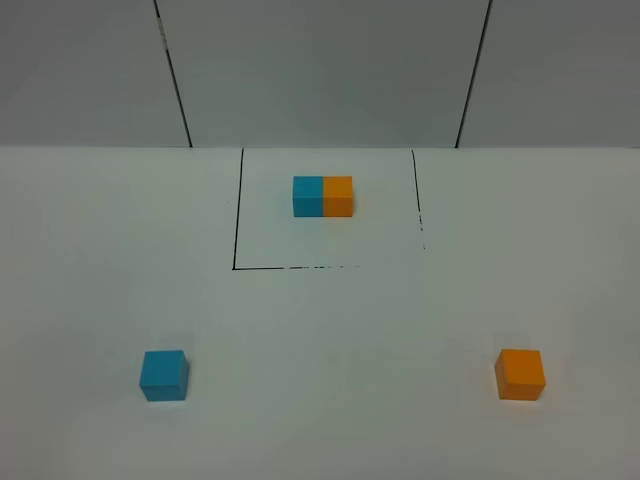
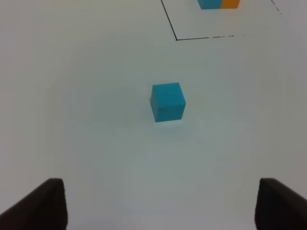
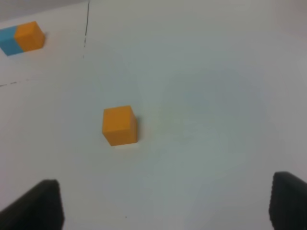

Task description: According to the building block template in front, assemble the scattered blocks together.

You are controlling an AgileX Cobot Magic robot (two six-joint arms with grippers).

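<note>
Two loose cubes sit on the white bench (image 1: 330, 320), well apart from each other. The blue cube (image 1: 164, 375) is near the front on the left side. The orange cube (image 1: 520, 374) is near the front on the right side, at about the same depth. Each rests flat on one face and stands alone.

Farther back, near the middle of the bench, lies the template (image 1: 323, 196). It is a short bar with a cyan-blue cube on the left and an orange cube on the right, their faces touching. It looks a little smaller than the loose cubes. It sits inside a thin black outline (image 1: 236, 230) drawn on the bench, in the rear half of that marked area and about midway between the side lines. The front line of the outline is broken and faint toward the right.

The left tool (image 2: 163, 203) is open, its two dark fingers (image 2: 45, 206) spread wide with only bench between them. The blue cube lies ahead of the opening, roughly centred on it and apart from both fingers. A corner of the outline and part of the template show beyond it.

The right tool (image 3: 165, 201) is likewise open, fingers (image 3: 41, 203) far apart and holding nothing. The orange cube lies ahead of it, off-centre toward one finger and touching neither.

Grey wall panels (image 1: 320, 70) with dark seams rise behind the bench.
</note>
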